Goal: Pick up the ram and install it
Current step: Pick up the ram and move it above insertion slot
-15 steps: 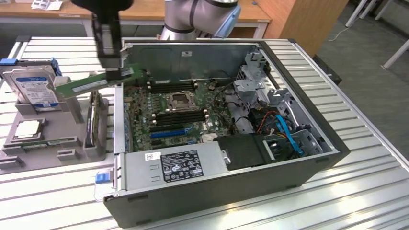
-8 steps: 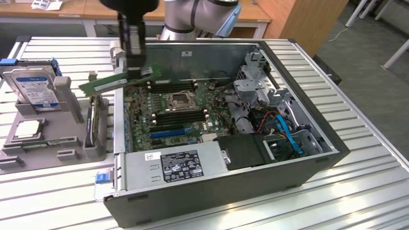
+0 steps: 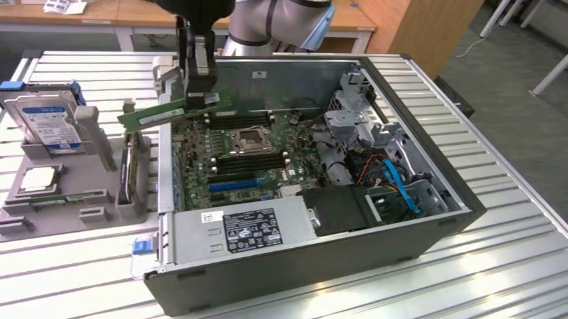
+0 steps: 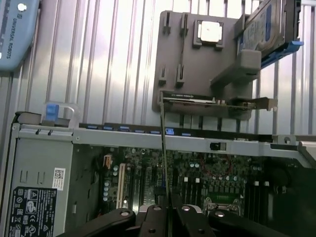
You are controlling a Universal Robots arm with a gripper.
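Observation:
The ram (image 3: 169,114) is a long green stick held in the air, tilted, above the open computer case's wall on the exterior view's left. My gripper (image 3: 202,93) is shut on the stick's end nearest the case. Just below and beyond it lie the black memory slots (image 3: 238,121) on the motherboard (image 3: 233,174). In the wrist view the ram (image 4: 164,148) shows edge-on as a thin dark line running out from between my gripper (image 4: 169,215) fingers, over the case edge (image 4: 148,140).
A grey parts fixture (image 3: 96,143) stands on the exterior view's left, holding a hard drive (image 3: 46,123), a processor chip (image 3: 37,178) and an upright card (image 3: 133,169). Inside the case sit the processor socket (image 3: 249,139), a power supply (image 3: 244,229) and blue cables (image 3: 401,189).

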